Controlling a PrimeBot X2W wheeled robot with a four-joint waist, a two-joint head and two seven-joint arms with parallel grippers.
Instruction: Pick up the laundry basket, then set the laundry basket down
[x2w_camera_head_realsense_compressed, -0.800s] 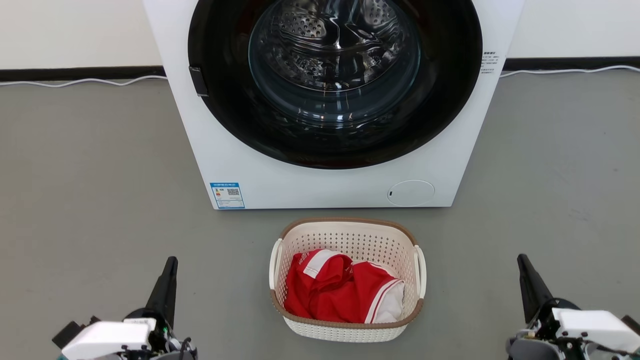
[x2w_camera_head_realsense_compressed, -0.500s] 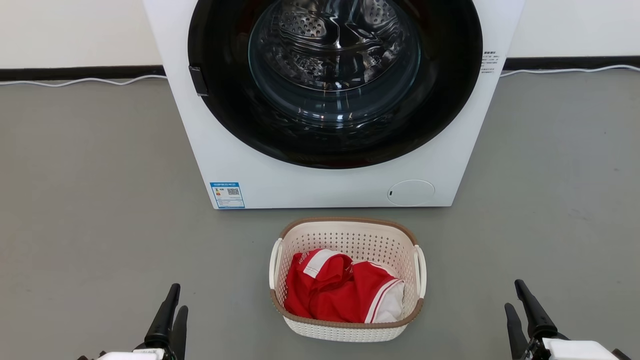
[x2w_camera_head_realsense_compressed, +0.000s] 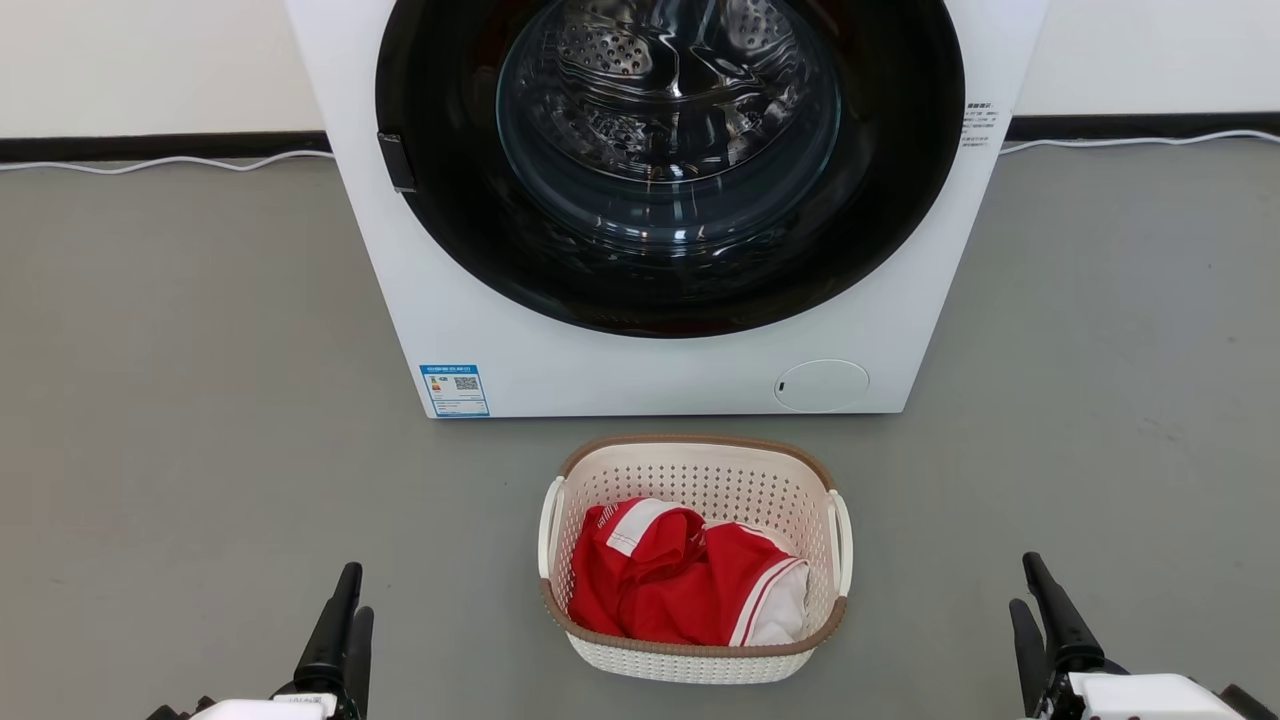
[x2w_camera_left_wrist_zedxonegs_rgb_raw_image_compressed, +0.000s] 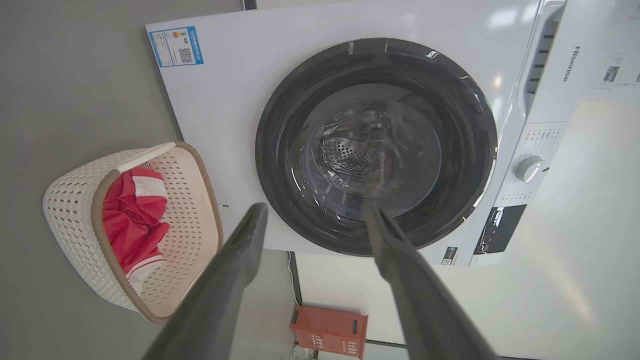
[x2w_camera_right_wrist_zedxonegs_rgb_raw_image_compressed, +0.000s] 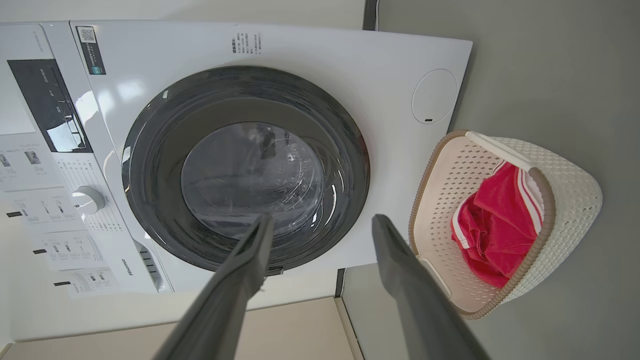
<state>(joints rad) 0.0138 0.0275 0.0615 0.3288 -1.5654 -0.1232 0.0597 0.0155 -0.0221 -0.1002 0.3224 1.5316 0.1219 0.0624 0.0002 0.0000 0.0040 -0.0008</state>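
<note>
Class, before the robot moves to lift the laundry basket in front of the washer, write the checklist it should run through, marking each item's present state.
1. Open and empty, the left gripper and the right gripper: ok.
2. Upright on the floor, the laundry basket: ok.
3. Free of cloth, its left loop handle and right loop handle: ok.
4. Inside and below the rim, the red garment: ok.
5. Grippers at the handles: not ok; both sit well out to the sides, apart from the basket.
6. Gap to the washer: ok; a strip of floor shows between.
</note>
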